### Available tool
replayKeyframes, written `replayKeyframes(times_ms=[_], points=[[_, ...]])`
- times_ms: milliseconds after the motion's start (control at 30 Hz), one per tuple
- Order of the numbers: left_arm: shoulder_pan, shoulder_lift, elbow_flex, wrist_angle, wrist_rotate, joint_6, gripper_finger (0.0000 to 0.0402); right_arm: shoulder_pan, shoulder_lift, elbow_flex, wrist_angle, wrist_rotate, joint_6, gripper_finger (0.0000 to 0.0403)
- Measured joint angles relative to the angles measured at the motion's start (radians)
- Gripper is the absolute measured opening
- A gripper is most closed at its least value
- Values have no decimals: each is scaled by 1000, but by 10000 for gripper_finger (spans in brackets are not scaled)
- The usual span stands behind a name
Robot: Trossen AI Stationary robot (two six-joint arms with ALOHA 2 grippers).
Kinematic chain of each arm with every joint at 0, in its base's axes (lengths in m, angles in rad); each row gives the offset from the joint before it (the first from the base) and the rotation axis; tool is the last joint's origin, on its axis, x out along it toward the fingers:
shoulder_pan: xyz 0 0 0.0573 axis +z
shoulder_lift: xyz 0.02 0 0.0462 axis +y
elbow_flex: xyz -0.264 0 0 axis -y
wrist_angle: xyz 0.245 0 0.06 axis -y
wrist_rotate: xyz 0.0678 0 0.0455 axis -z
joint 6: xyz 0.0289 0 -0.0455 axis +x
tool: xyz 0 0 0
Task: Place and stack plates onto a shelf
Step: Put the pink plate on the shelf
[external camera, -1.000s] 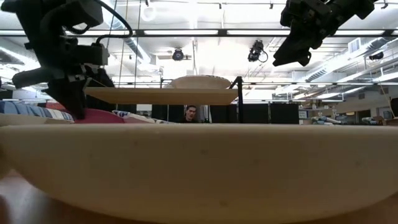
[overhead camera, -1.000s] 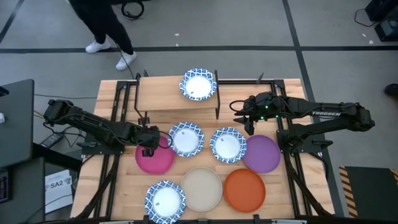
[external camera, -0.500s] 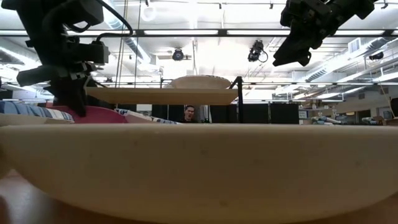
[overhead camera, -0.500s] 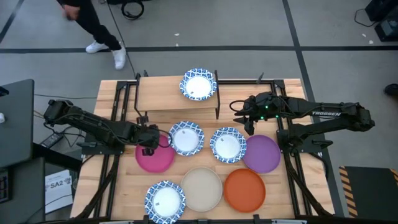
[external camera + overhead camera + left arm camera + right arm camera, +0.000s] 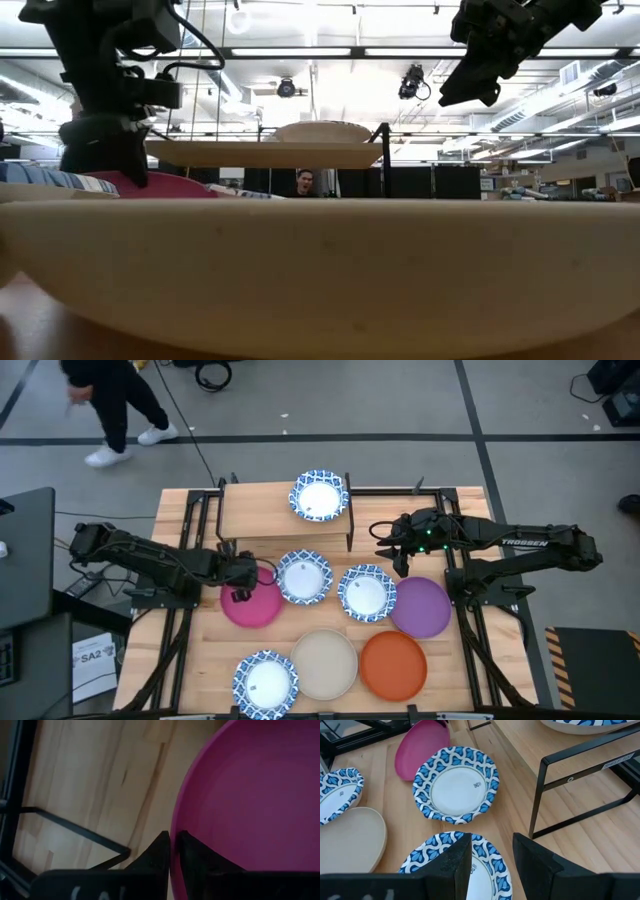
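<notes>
My left gripper (image 5: 240, 592) is shut on a pink plate (image 5: 255, 605) that lies left of the middle of the table, beside a blue-rimmed plate (image 5: 305, 577). The shelf (image 5: 270, 518) stands at the far edge with one blue-rimmed plate (image 5: 319, 496) resting on its top. My right gripper (image 5: 400, 555) hangs open above the table, right of the shelf, with nothing between its fingers (image 5: 455, 865). Below it lies another blue-rimmed plate (image 5: 366, 592). My left gripper pinches the pink plate's rim (image 5: 173, 832) on the plate's left side, one finger (image 5: 161, 852) outside the rim and one (image 5: 189, 852) inside the bowl. The fingers come slanting down from the table's left. The held side looks raised (image 5: 422, 747); the opposite side stays down.
A purple plate (image 5: 420, 607), an orange plate (image 5: 393, 664), a beige plate (image 5: 324, 663) and a blue-rimmed plate (image 5: 266, 682) lie toward the near edge. The beige plate (image 5: 320, 270) fills the low view's foreground. A person (image 5: 100, 400) walks on the floor beyond the table.
My left gripper has shifted a little toward the shelf and rolled slightly, keeping its hold on the pink plate's rim. The pink plate has slid a little toward the far edge with it. The person has walked toward the left.
</notes>
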Motion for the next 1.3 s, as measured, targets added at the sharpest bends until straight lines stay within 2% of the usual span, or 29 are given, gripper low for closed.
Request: replayKeyframes(times_ms=[400, 767, 1067, 1300], points=[[31, -2, 59, -66, -6, 0, 36, 0, 0, 0, 0, 0, 0, 149], [31, 0, 317, -465, 27, -24, 27, 0, 0, 0, 0, 0, 0, 149], [31, -1, 562, -604, 79, -20, 17, 0, 0, 0, 0, 0, 0, 149], [44, -1, 732, -620, 66, 111, 17, 0, 0, 0, 0, 0, 0, 149]])
